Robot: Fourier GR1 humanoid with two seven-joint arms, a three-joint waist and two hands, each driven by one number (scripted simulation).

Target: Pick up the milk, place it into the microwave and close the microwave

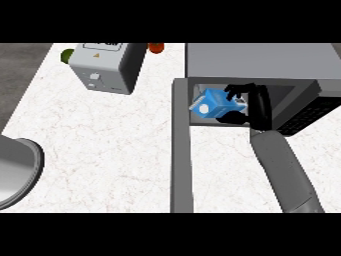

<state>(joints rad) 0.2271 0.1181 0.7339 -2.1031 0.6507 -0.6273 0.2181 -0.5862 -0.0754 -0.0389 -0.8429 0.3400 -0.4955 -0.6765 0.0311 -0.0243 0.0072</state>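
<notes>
Placement step in hand. My right hand (239, 102) is curled round the milk (211, 106), a blue and white carton, thumb below and fingers above, holding it in the open mouth of the microwave (265, 60). I cannot tell whether the carton rests on the cavity floor or hangs just above it. The microwave door (180, 150) stands swung wide, reaching toward me over the counter (106, 145). My left hand does not show. Judgement: next I must set the carton down inside, uncurl, draw the forearm back past the door's edge, then swing the door shut. Risk: dragging the carton out on withdrawal.
</notes>
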